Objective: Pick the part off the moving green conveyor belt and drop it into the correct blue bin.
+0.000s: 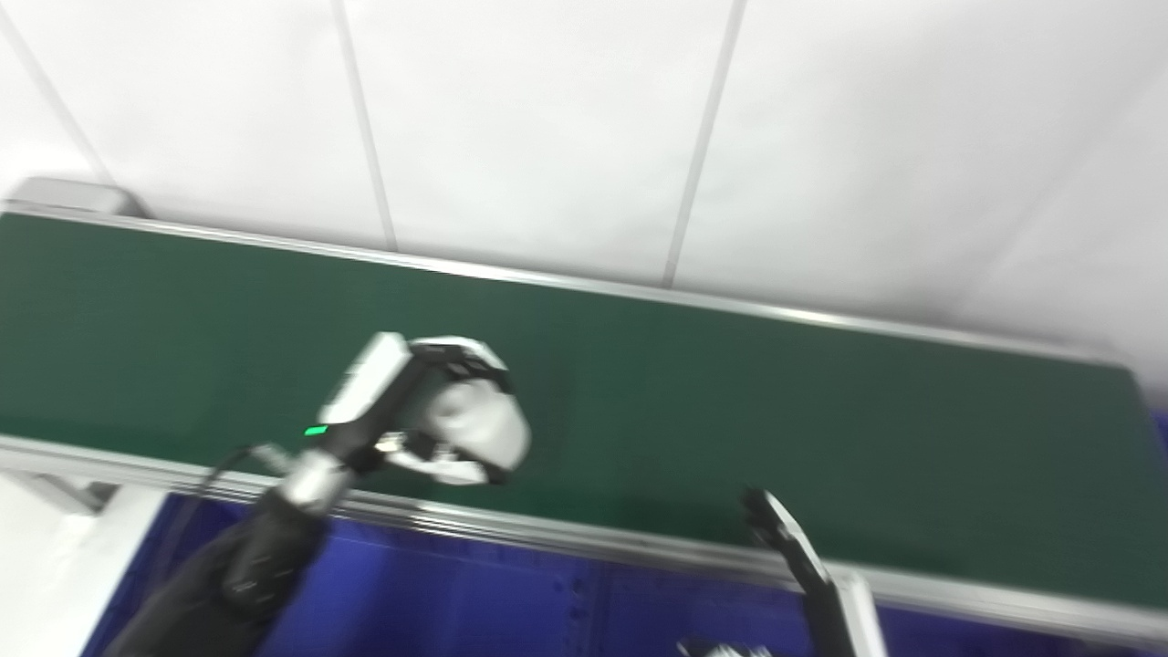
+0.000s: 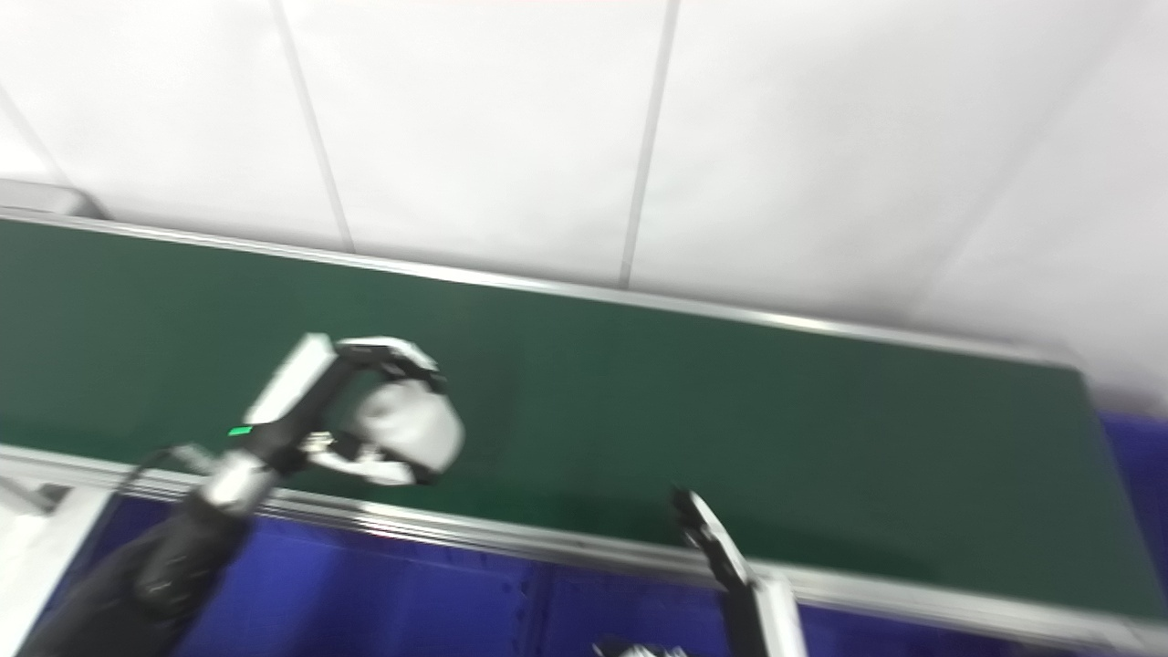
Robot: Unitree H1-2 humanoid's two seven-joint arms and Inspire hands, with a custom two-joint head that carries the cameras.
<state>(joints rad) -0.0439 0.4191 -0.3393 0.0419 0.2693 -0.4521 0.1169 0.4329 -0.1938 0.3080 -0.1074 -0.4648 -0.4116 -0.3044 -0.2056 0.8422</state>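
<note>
The pale grey rounded part (image 1: pixel 479 422) is no longer on the belt: it sits in the left hand (image 1: pixel 438 411), whose black-and-white fingers (image 1: pixel 465 358) curl over its top and under its lower edge, clamped on it. The blur hides the part's exact shape, so its long axis cannot be told; it reads as a smooth lump bulging out toward the right of the grip. The hand hangs above the near half of the dark green conveyor belt (image 1: pixel 821 429), just inside the belt's silver near rail (image 1: pixel 547 534), with the wrist and dark forearm reaching up from the lower left. The deep blue bin area (image 1: pixel 474 602) lies directly on the near side of that rail, below and toward the robot from the held part, so the coming move is, by my reading, a short pull back across the rail followed by a release. Which bin is the correct one cannot be judged here, since only a faint divider shows in the blue. The right hand (image 1: pixel 785 534) shows only a dark fingertip and a slim black-and-white edge rising near the rail at lower right, well apart from the part; whether it is spread or closed cannot be told.
</note>
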